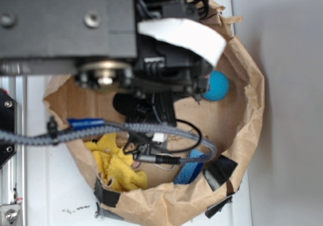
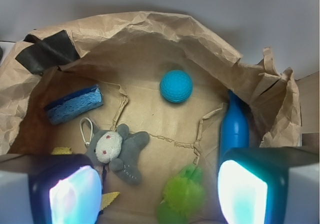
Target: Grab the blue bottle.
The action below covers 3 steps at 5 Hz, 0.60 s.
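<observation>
In the wrist view the blue bottle (image 2: 234,129) lies along the right wall of the paper bag, neck pointing away from me. Its lower end is hidden behind my right finger (image 2: 242,191). My gripper (image 2: 159,194) is open and holds nothing. It hangs above the bag floor, over a green plush (image 2: 184,194), with the bottle just outside the right finger. In the exterior view the arm (image 1: 151,59) covers the bottle and the jaws.
A crumpled brown paper bag (image 2: 150,29) walls everything in. On its floor are a teal ball (image 2: 176,86), a flat blue sponge (image 2: 74,104) at the left, and a grey plush (image 2: 117,149). A yellow plush (image 1: 117,164) lies by the near wall.
</observation>
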Motion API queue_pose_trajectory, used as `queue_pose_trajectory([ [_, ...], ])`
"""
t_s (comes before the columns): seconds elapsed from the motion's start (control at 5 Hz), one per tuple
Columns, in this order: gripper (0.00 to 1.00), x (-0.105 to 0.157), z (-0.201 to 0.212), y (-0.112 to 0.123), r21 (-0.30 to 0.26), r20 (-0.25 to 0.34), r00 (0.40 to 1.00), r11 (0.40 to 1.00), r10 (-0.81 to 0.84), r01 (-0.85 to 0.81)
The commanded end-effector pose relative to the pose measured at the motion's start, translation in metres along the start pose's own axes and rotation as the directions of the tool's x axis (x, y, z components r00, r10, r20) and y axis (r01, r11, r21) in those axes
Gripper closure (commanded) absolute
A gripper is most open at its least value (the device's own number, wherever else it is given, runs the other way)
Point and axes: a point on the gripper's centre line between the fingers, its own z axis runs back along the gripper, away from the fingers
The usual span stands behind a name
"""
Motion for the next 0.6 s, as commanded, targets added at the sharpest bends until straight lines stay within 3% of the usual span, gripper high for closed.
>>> queue_pose_trajectory([
  [0.0, 0.00, 0.003, 0.008, 0.002, 0.011, 0.026, 1.000, 1.000, 0.016, -0.016],
  [0.2, 0.00, 0.004, -0.028, 0.023, 0.032, -0.003, 1.000, 0.999, 0.024, -0.024],
  [0.4, 0.00, -0.001, -0.046, 0.042, -0.001, -0.029, 0.999, 0.999, 0.034, -0.034],
])
